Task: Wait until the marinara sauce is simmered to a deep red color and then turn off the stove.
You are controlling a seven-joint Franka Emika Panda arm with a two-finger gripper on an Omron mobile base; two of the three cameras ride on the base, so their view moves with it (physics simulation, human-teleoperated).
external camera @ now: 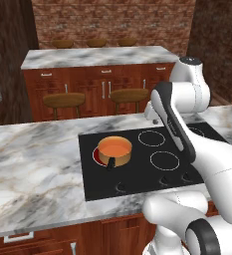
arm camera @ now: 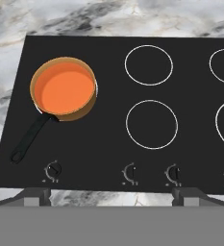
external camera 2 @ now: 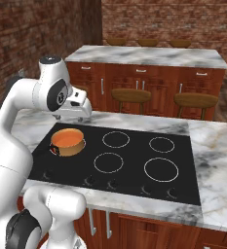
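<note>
The marinara sauce (arm camera: 66, 90) is a smooth orange disc in a small tan pot (external camera: 114, 151) with a short dark handle (arm camera: 29, 138). The pot stands on the left burner of the black glass stove (arm camera: 108, 144), and a red glow (external camera: 95, 155) shows at the pot's left side. The same sauce (external camera 2: 66, 139) looks orange from the right base camera too. Several knobs run along the stove's near edge, the leftmost knob (arm camera: 53, 169) just below the pot handle. My gripper (arm camera: 111, 194) hangs high above the stove's near edge, open, with nothing between its far-apart fingertips (arm camera: 36, 194).
Grey-veined marble countertop (external camera: 33, 164) surrounds the stove. Four other ring burners (arm camera: 151, 124) are bare. Behind it stand two wooden stools (external camera: 63, 100) and a second marble-topped island (external camera: 97, 57) with more stools behind it, before brick walls.
</note>
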